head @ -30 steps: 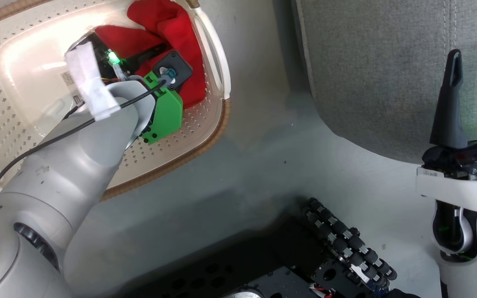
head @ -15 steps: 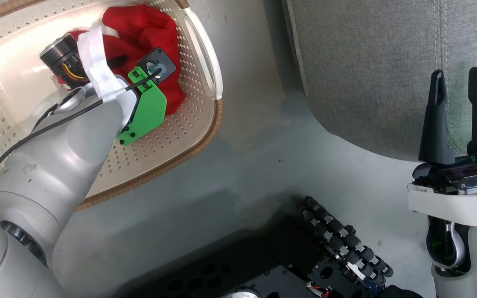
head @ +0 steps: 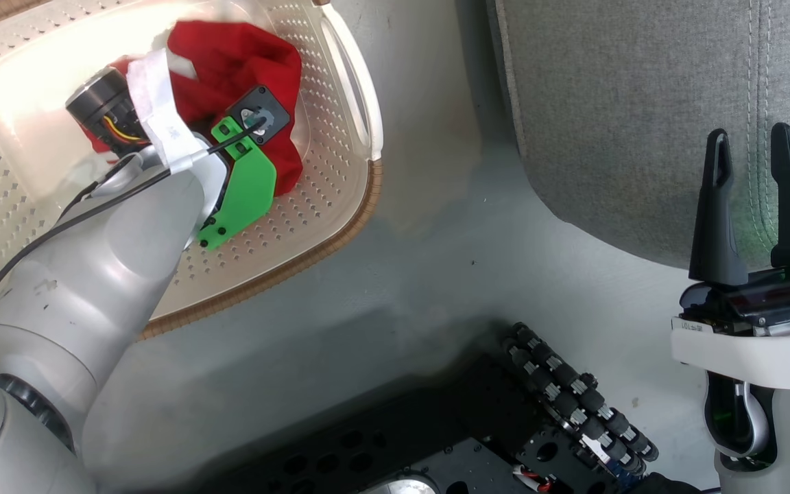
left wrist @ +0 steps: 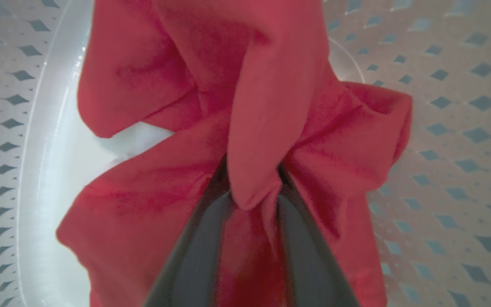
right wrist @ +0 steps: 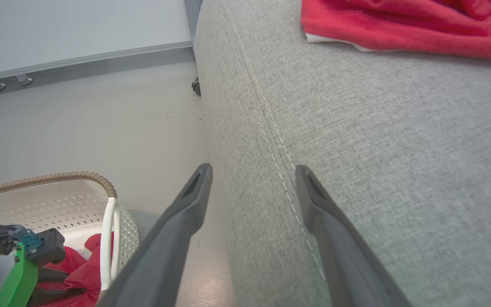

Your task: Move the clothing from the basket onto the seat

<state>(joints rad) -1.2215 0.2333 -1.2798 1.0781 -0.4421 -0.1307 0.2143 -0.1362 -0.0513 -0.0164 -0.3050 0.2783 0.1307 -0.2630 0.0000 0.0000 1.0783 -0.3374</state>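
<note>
The cream perforated basket point(head: 313, 199) lies at the upper left on the floor, with red clothing point(head: 244, 55) bunched in its far corner. My left arm reaches down into it. In the left wrist view my left gripper point(left wrist: 254, 170) is shut on a fold of the red clothing point(left wrist: 151, 200), which bunches around both fingers above the basket floor point(left wrist: 441, 128). My right gripper point(head: 748, 147) stands open and empty at the seat's edge point(head: 628, 103). On the grey seat point(right wrist: 377, 149) beyond the right gripper point(right wrist: 252, 170) lies another red garment point(right wrist: 399, 25) with white trim.
Grey floor point(head: 436, 261) separates the basket from the seat. My black base with its roller wheel point(head: 573, 405) fills the bottom centre. A wall baseboard point(right wrist: 79, 59) runs behind the seat's corner. The basket's white handle point(right wrist: 108, 238) faces the seat.
My left wrist turned and pushed into the red clothing in the basket, and its fingers closed on the fabric. The right gripper stayed open; the head camera shifted slightly.
</note>
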